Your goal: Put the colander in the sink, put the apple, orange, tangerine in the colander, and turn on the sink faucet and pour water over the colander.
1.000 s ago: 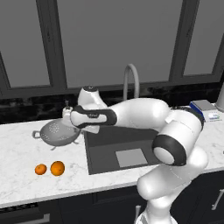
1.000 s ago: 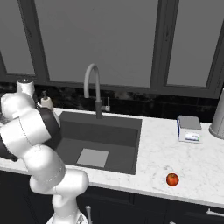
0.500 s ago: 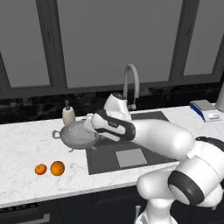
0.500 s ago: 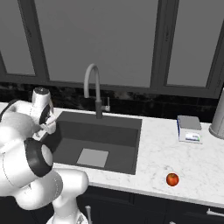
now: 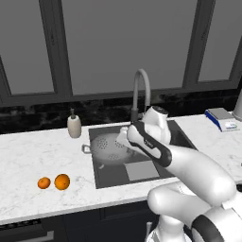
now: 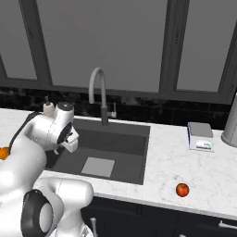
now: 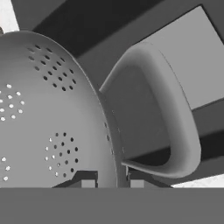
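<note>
Colander [image 5: 109, 147] hung over the left part of the sink [image 5: 175, 137], carried by the gripper [image 7: 112, 181], whose two fingertips were pinched together on the bowl's rim right beside one loop handle. Gripping at the rim by the handle probably gave the fingers a thin edge to clamp, since the bowl itself was far too wide to span. In the left base view the bowl sat tilted, its perforated inside turned partly toward the camera, and its far handle reached out over the counter's edge on the left; whether its underside touched the basin floor could not be told. The hand view looked past the handle to the dark basin and the paler square patch [image 7: 192, 65] on its floor, so the colander appeared to be above or just inside the basin rather than fully set down.

Nothing lay inside the colander, and the sink held no fruit or water. The orange [image 5: 62, 181] and the tangerine [image 5: 44, 183] rested just beside each other on the marble counter [image 5: 38, 156] left of the sink, while the apple [image 6: 182, 190] sat well apart on the counter to the right. The sink faucet [image 5: 141, 90] arched over the basin's back edge, with a soap bottle [image 5: 73, 125] near the left rear corner.
</note>
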### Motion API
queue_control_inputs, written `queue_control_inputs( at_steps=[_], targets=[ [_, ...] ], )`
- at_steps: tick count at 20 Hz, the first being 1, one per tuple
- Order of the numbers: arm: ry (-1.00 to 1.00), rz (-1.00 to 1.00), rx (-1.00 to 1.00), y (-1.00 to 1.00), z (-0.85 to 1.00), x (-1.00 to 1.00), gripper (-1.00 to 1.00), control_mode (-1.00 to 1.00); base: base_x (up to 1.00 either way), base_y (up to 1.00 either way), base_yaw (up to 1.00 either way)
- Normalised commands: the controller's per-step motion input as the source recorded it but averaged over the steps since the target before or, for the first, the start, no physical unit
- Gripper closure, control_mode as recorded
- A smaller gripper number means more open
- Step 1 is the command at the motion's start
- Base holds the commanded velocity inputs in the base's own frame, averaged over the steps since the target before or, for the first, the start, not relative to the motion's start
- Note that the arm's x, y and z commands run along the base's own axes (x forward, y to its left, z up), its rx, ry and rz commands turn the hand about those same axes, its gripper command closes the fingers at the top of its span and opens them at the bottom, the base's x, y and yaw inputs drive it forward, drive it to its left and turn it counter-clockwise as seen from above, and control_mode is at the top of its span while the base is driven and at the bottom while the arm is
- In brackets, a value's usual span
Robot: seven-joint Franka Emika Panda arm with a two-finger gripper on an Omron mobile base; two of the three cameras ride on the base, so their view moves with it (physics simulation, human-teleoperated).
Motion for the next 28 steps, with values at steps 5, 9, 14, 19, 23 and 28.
queue_control_inputs(
  at_steps=[5, 9, 14, 19, 23, 28],
  targets=[
    [0.0, 0.0, 0.0, -0.87, 0.0, -0.04, 1.0, -1.0, 0.0, 0.0, 0.0],
    [0.0, 0.0, 0.0, -0.74, 0.0, 0.0, 1.0, -1.0, 0.0, 0.0, 0.0],
    [0.0, 0.0, 0.0, -0.65, 0.0, 0.0, 1.0, -1.0, 0.0, 0.0, 0.0],
    [0.0, 0.0, 0.0, -0.46, -0.15, 0.0, 1.0, -1.0, 0.0, 0.0, 0.0],
    [0.0, 0.0, 0.0, -0.36, -0.13, 0.09, 1.0, -1.0, 0.0, 0.0, 0.0],
    [0.0, 0.0, 0.0, -0.2, -0.18, 0.27, 1.0, -1.0, 0.0, 0.0, 0.0]
  ],
)
